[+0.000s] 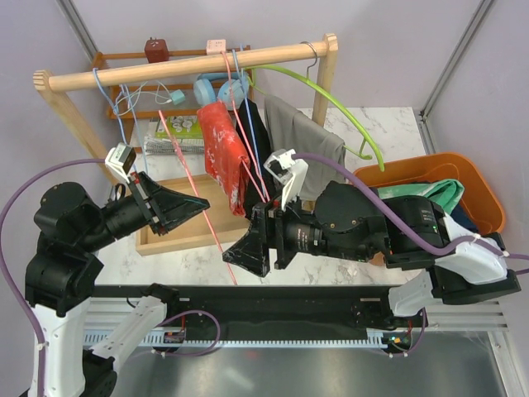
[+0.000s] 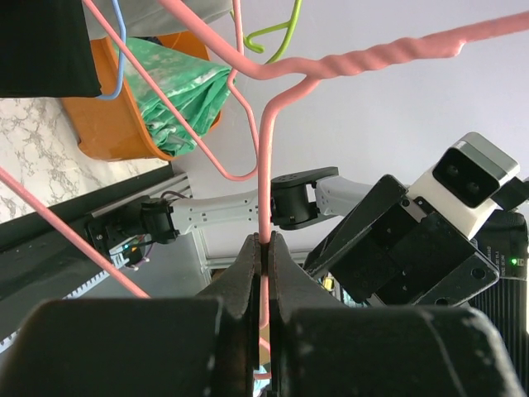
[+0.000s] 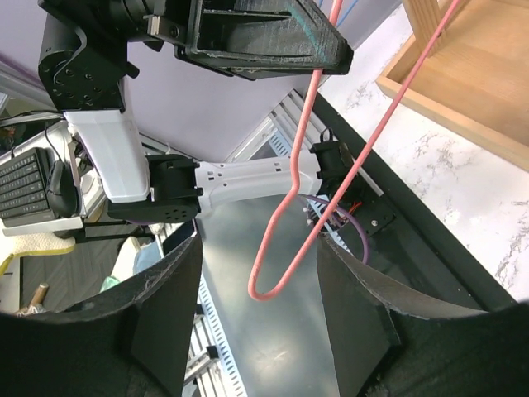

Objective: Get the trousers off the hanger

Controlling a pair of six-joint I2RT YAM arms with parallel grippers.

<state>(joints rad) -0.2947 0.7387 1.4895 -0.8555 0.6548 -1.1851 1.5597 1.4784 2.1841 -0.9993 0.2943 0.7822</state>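
The mint-green trousers (image 1: 438,194) lie crumpled in the orange bin (image 1: 413,164); they also show in the left wrist view (image 2: 178,91). A dark pair (image 1: 259,136) hangs on a blue hanger (image 1: 245,103) behind the red garment (image 1: 223,153). My left gripper (image 1: 201,203) is shut on the wire of a bare pink hanger (image 2: 263,165), the wire pinched between the fingertips (image 2: 248,256). My right gripper (image 1: 248,251) is open. The pink hanger's looped end (image 3: 273,281) hangs free between its fingers (image 3: 169,289).
A wooden rack with a round rail (image 1: 182,68) stands at the back, with a grey garment (image 1: 302,136) and a green hanger (image 1: 331,95) on it. A wooden tray (image 1: 165,238) lies under the left gripper. Small items sit on the shelf behind.
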